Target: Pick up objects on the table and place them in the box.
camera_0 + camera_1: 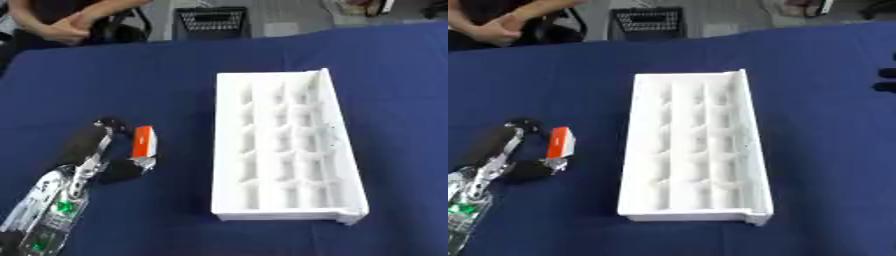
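Left hand [98, 161] at the orange block [143, 141]
Fingers and thumb bracket it, open around it, not pinching or lifting.

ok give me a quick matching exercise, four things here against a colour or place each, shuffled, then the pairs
Things:
1. tray
2. block
3. left hand
4. cloth

Descriptions:
A. dark blue, covers the table
B. orange and white, between finger and thumb
C. black and silver, at the lower left
D. white, with rows of compartments, mid-table

Pairs: 1-D, 2-B, 3-C, 4-A
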Robot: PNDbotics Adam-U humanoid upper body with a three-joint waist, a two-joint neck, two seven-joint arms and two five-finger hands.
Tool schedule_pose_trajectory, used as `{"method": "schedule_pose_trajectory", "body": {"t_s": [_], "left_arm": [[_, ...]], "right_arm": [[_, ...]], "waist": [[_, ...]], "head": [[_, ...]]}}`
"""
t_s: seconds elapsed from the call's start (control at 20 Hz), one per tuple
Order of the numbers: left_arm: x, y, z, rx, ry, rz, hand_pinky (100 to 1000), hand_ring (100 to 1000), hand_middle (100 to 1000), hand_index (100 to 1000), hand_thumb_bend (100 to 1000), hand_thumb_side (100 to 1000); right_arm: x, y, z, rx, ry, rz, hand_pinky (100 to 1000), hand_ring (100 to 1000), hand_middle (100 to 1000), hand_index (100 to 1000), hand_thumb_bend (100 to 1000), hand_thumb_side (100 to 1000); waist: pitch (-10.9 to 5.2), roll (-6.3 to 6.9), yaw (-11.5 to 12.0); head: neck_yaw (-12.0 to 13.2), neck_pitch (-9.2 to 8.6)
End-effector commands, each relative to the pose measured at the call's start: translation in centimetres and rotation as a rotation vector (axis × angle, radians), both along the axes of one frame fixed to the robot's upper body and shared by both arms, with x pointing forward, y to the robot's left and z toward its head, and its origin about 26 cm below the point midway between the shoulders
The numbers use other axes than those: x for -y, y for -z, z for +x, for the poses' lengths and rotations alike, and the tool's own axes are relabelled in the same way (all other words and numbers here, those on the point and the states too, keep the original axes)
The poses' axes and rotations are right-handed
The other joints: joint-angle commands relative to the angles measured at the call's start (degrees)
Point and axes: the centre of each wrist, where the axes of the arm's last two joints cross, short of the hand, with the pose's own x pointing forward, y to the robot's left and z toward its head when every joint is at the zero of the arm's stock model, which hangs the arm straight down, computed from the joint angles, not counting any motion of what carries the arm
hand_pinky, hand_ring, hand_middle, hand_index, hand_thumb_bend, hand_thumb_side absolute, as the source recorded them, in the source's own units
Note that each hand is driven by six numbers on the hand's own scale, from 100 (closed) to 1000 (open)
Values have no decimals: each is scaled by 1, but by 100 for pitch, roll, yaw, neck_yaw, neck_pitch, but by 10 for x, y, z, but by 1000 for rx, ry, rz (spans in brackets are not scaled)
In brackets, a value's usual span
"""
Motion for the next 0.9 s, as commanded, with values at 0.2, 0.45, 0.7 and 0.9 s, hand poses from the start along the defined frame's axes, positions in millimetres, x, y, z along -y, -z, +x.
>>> {"method": "schedule_pose_trajectory", "body": {"t_s": [0.2,0.45,0.7,0.9], "left_arm": [[-4,-11,-1,44,-39,12,876,844,848,721,792,588],[-5,-11,-1,46,-49,13,881,844,849,722,791,591],[-4,-10,-1,37,-47,11,885,845,849,720,786,596],[-3,-6,1,18,-45,7,885,845,849,719,787,597]], "right_arm": [[1,-9,-3,24,0,-27,616,665,704,817,100,994],[1,-9,-3,25,1,-27,617,665,704,817,100,994],[1,-9,-3,24,1,-26,616,664,704,817,100,994],[1,-9,-3,24,0,-26,616,664,704,817,100,994]], "waist": [[-100,-12,5],[-100,-14,7],[-98,-14,2],[-100,-13,-3]], "head": [[-39,-15],[-40,-17],[-39,-15],[-28,-17]]}}
